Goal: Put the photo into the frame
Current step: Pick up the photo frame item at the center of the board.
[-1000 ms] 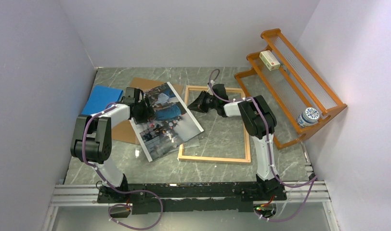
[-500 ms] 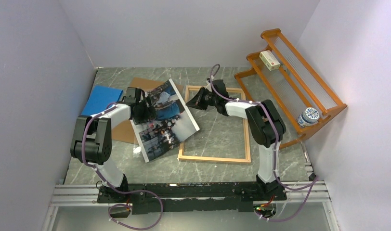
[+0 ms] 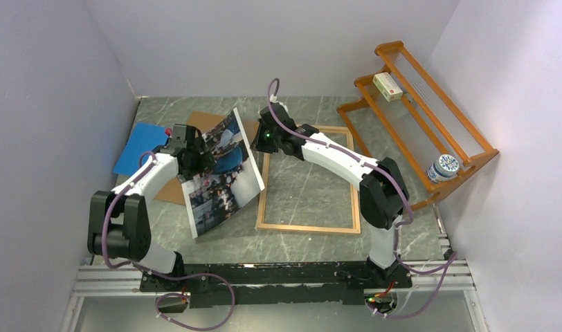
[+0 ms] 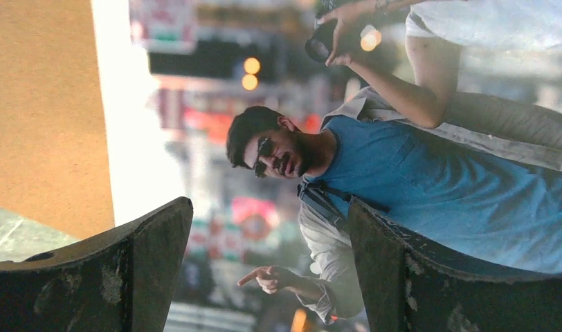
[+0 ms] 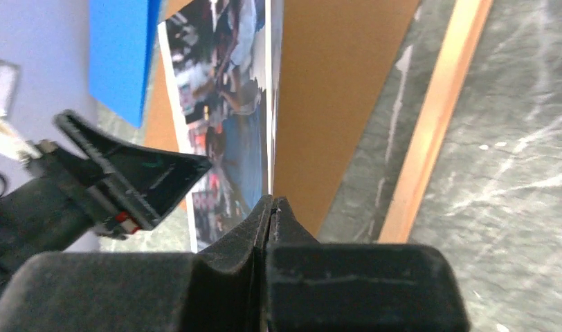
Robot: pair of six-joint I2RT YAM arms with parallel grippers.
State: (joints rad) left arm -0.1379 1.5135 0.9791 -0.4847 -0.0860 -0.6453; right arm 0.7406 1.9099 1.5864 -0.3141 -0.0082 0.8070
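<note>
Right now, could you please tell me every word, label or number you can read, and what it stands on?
No text is legible in any view.
The photo: street signs behind the man, blurred, unreadable.
The small box on the rack: print too small to read.
The jar on the rack: blue pattern, too small to read.

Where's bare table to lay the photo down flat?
Inside the frame is mostly bare marble, as is the strip between its near rail and the arm bases. Left of it is crowded: photo, board, blue sheet, left gripper and right gripper.
</note>
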